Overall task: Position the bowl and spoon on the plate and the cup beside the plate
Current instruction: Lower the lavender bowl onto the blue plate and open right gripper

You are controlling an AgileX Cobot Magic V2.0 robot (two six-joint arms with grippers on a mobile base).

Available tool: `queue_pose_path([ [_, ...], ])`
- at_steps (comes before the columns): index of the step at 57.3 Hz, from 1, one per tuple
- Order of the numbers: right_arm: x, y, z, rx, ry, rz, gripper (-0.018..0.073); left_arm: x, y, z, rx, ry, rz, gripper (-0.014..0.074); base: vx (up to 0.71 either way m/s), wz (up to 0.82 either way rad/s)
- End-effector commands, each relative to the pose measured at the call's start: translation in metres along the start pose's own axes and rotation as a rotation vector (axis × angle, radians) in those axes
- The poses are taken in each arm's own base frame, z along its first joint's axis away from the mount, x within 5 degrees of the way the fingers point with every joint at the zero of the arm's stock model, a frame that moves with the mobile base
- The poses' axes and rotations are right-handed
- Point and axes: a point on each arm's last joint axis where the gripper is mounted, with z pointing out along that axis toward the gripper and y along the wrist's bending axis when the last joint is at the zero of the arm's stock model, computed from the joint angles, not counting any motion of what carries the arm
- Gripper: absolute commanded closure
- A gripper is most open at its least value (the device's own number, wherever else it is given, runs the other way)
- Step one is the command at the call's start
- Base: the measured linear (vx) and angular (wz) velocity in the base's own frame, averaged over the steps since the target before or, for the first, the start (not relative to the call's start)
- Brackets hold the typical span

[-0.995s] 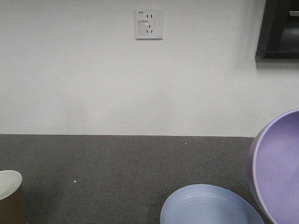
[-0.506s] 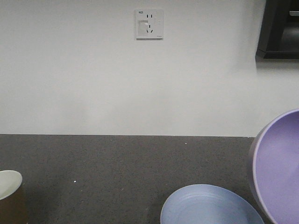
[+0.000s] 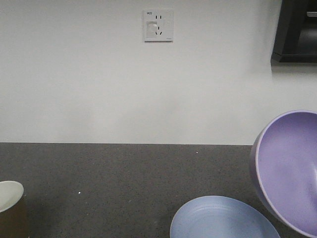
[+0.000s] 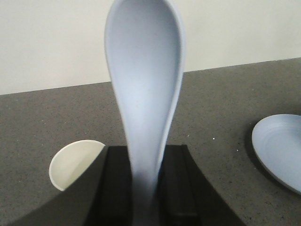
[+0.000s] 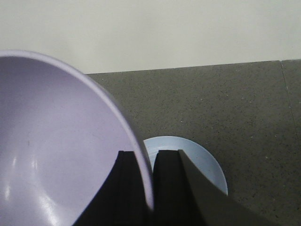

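- Cup (image 3: pixel 10 206): stands on the dark countertop (image 3: pixel 109 183) at far left, well apart from the plate.
- Left gripper (image 4: pixel 146 162): jaws closed on the handle of the spoon (image 4: pixel 143 84), with the scoop pointing up.
- Plate (image 3: pixel 223 220): lies flat on the countertop, right of centre.
- Right gripper (image 5: pixel 148 186): jaws clamped across the rim of the bowl (image 3: pixel 290 171). The bowl is tilted and held off the countertop, up and to the right of the plate.

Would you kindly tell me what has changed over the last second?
The tilted lavender plastic bowl, gripped at its rim by the right hand, has shifted left and slightly up. The round pale blue-grey plate and brown paper cup stayed put.
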Motion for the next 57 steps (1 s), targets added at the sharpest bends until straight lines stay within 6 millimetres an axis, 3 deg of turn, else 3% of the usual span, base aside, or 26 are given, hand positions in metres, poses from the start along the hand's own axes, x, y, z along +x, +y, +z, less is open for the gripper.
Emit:
queue_pose_path([
  [1,-0.014,0.002,-0.002,-0.009,-0.089,0.03,0.0568,-0.014,-0.002,-0.004,0.017,-0.108,-0.011,0.0596,0.0,0.0],
  [8,-0.016,0.0,0.005,-0.035,-0.08,0.067,0.0568,-0.013,-0.002,-0.004,0.017,-0.107,-0.011,0.0596,0.0,0.0],
  [18,-0.018,-0.01,0.032,-0.066,0.044,0.068,0.0568,-0.013,-0.002,-0.004,0.017,-0.099,-0.011,0.0596,0.0,0.0],
  [37,-0.018,0.001,0.13,0.065,0.397,-0.146,0.0568,-0.008,-0.002,-0.004,0.017,-0.047,-0.012,0.0596,0.0,0.0],
  [49,0.003,-0.006,0.19,0.049,0.541,-0.128,0.0568,-0.005,-0.002,-0.004,0.017,-0.018,-0.015,0.0596,0.0,0.0],
  [57,0.019,-0.016,0.22,0.062,0.595,-0.111,0.0568,-0.005,-0.002,-0.004,0.017,-0.01,-0.015,0.0596,0.0,0.0],
])
